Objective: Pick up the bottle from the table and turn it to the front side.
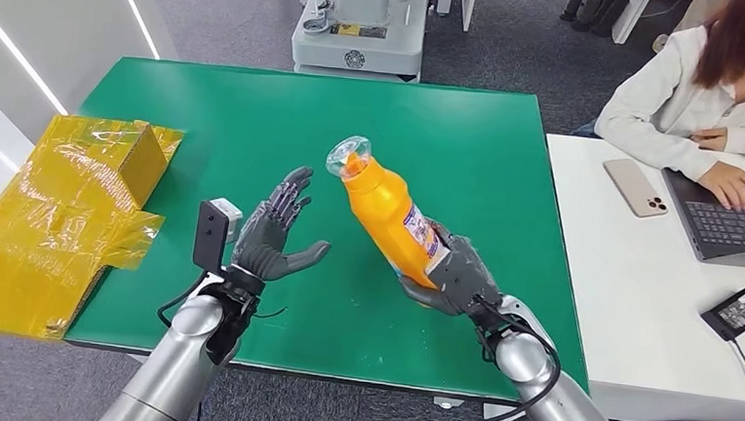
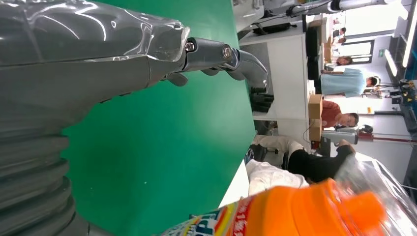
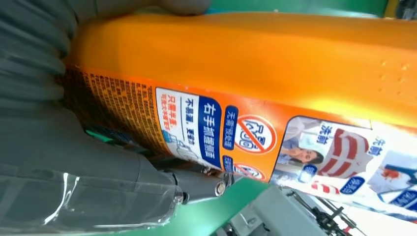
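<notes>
We see our right hand (image 1: 453, 274) gripping the glossy orange plastic bottle (image 1: 388, 211) by its base, plastic-wrapped cap tilted up toward our open, empty left hand (image 1: 272, 232).

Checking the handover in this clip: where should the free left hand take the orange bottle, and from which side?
Judging by its pose, the upper body below the cap. The orange bottle tilts up toward the open left hand, while the right hand holds its base, so coming in from the robot's left looks best.
</notes>
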